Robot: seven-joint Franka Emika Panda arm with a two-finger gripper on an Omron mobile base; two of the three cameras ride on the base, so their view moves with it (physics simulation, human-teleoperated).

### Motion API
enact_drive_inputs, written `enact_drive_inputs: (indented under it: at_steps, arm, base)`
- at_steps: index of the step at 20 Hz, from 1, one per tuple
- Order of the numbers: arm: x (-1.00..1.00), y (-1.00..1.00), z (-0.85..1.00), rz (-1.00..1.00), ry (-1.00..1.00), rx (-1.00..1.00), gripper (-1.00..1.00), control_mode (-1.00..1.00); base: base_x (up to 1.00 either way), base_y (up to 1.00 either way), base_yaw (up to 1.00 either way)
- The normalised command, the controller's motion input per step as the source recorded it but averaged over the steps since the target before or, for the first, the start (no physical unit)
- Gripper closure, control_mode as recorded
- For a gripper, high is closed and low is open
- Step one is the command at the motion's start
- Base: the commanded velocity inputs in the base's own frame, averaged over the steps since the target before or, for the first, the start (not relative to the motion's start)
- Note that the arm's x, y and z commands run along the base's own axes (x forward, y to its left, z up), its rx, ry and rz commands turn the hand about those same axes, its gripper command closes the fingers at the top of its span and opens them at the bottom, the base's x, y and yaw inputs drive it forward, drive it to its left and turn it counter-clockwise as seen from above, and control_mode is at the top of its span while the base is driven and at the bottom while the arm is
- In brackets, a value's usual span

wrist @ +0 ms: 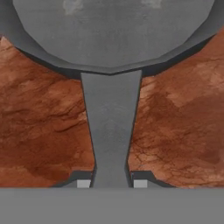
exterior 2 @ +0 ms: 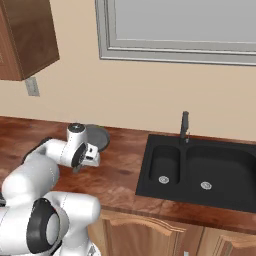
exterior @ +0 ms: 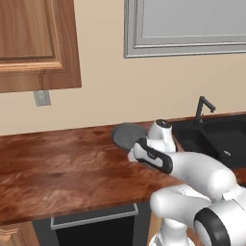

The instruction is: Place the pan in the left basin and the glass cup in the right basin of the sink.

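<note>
1. The pan (wrist: 111, 35) fills the top of the hand view, its handle (wrist: 110, 131) running down to the bottom centre.
2. The fingers (wrist: 110, 183) are clamped on the handle's end.
3. It rests on the wooden bench (exterior: 57, 168), centre frame, left of the sink (exterior 2: 200, 170).
4. No readable writing.

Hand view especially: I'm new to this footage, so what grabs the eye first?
The pan looms large on the wooden counter, its handle running straight between the gripper fingertips. To the right lies the black sink, both basins bare.
</note>
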Motion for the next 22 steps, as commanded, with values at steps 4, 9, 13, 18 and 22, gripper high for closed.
enact_drive_inputs:
  at_steps: [4, 9, 13, 18, 22]
  arm:
    - [-0.17, -0.20, 0.21, 0.00, -0.06, 0.04, 1.00, -1.00]
    - [-0.20, -0.25, 0.25, 0.00, -0.01, 0.02, 1.00, -1.00]
    - [-0.21, -0.23, 0.25, 0.00, 0.00, 0.00, 1.00, -1.00]
    - [-0.23, -0.25, 0.20, 0.00, 0.00, 0.00, 1.00, -1.00]
    - [-0.17, -0.29, 0.21, 0.00, 0.00, 0.00, 1.00, -1.00]
  base:
    - [0.00, 0.00, 0.00]
    - [0.00, 0.00, 0.00]
    - [0.00, 0.00, 0.00]
    - [0.00, 0.00, 0.00]
    - [0.00, 0.00, 0.00]
